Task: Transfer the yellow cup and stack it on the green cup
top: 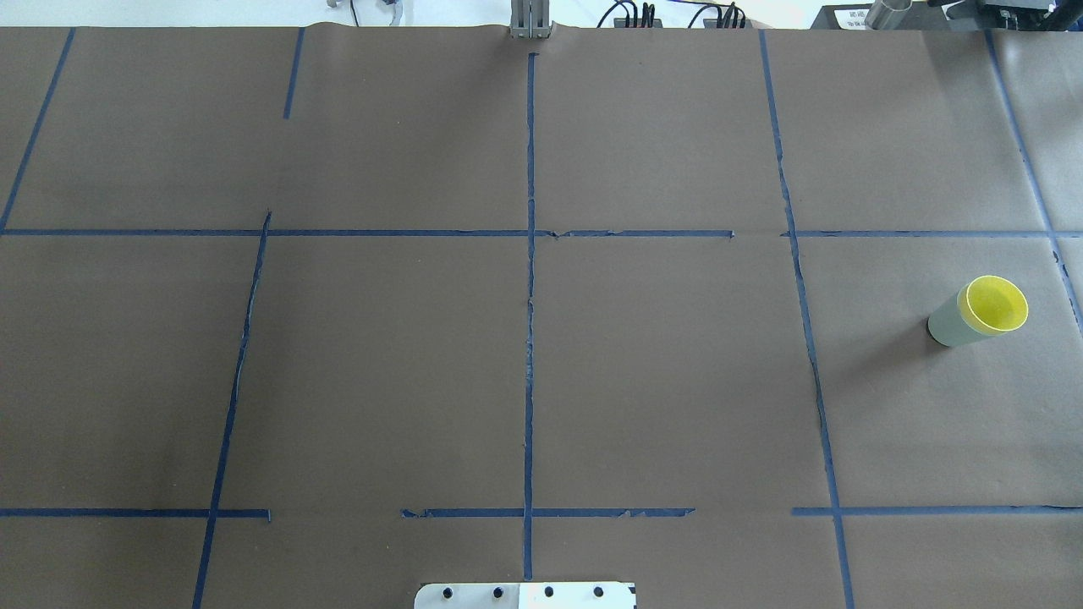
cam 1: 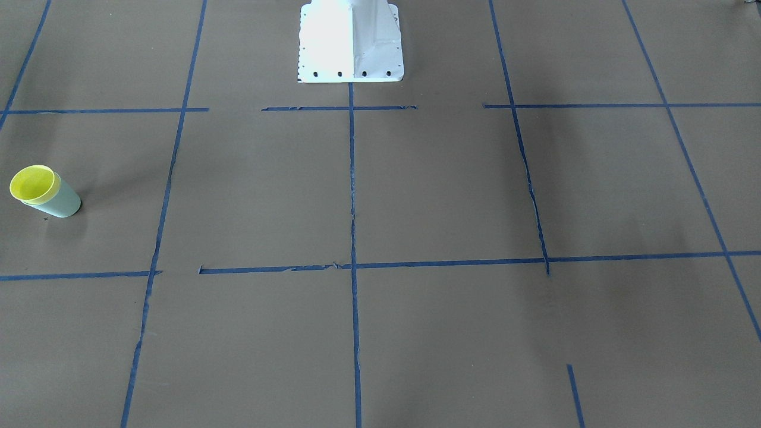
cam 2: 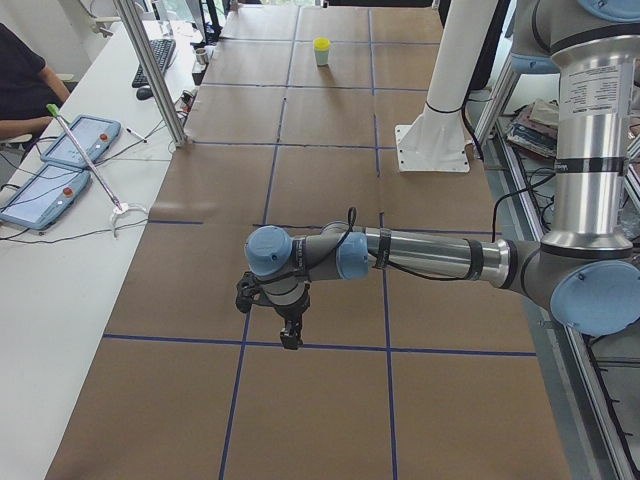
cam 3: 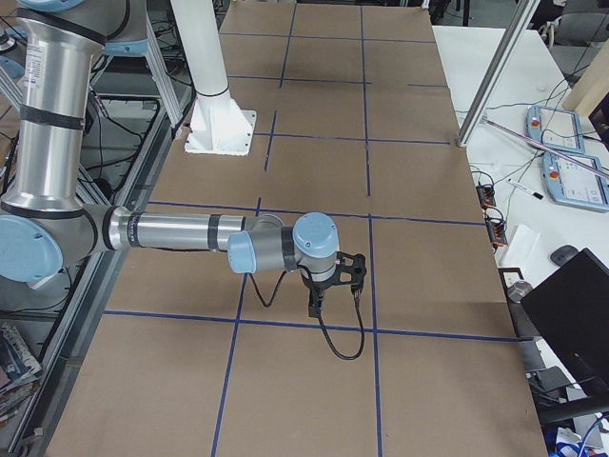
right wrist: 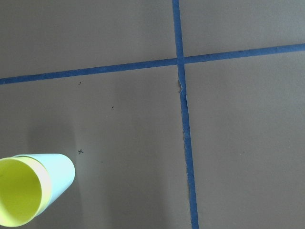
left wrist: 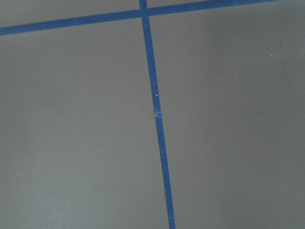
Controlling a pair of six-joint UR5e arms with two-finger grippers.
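The yellow cup sits nested inside the green cup, and the pair stands upright on the brown table. In the overhead view the yellow cup and green cup are at the far right. The right wrist view shows the yellow cup and green cup at its lower left. My left gripper hangs above the table at its left end, far from the cups. My right gripper hangs above the right end. Both show only in the side views, and both are open.
Blue tape lines divide the brown table into squares. The white robot base stands at mid table edge. A side bench with tablets, a keyboard and metal posts runs along the far side, where an operator sits.
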